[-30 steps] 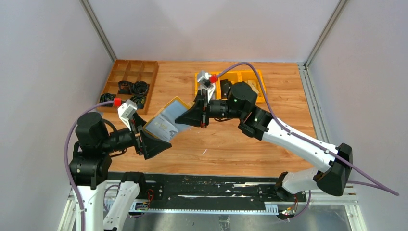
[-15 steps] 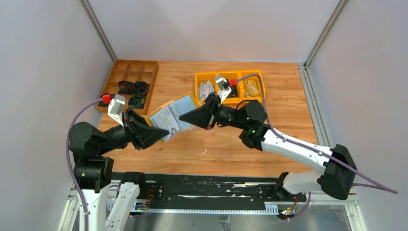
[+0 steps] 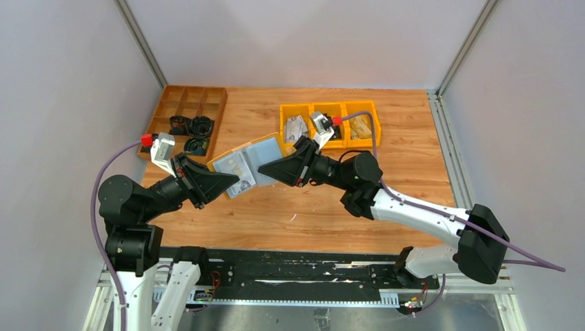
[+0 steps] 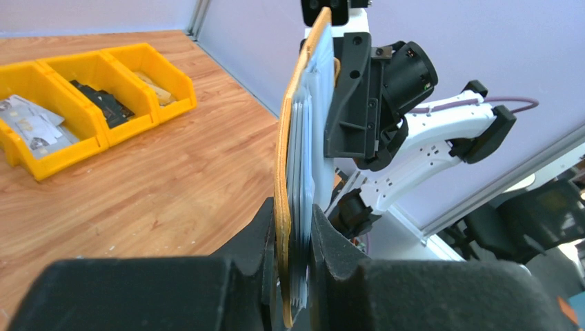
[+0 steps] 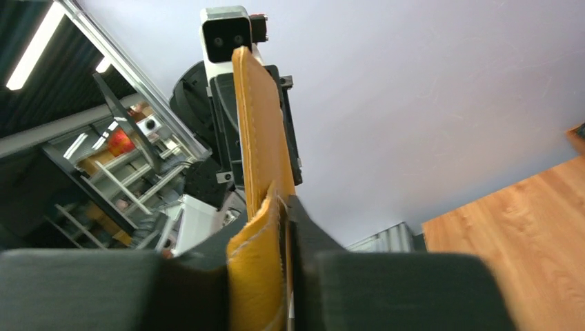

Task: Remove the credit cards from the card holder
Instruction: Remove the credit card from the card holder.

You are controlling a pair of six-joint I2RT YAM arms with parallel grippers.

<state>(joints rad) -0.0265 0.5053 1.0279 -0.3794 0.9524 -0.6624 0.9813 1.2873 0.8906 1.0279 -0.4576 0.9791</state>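
Above counter [image 3: 310, 207], 9 o'clock of centre: card holder [image 3: 247, 164] aloft, spread open between both arms | left pincer [image 3: 233, 181] clamped over its 8 o'clock edge, leather and credit cards [image 4: 301, 158] together | right pincer [image 3: 263, 167] pinching the 3 o'clock flap | advice: left should nip cards alone; right anchors; draw straight along the sleeve, slowly.

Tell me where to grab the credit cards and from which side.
Pinch the credit cards by their thin exposed edges, fingers on the flat faces, coming from the open grey-blue inner side of the card holder. The holder hangs spread between the left gripper and right gripper, so the leather back blocks the other side.
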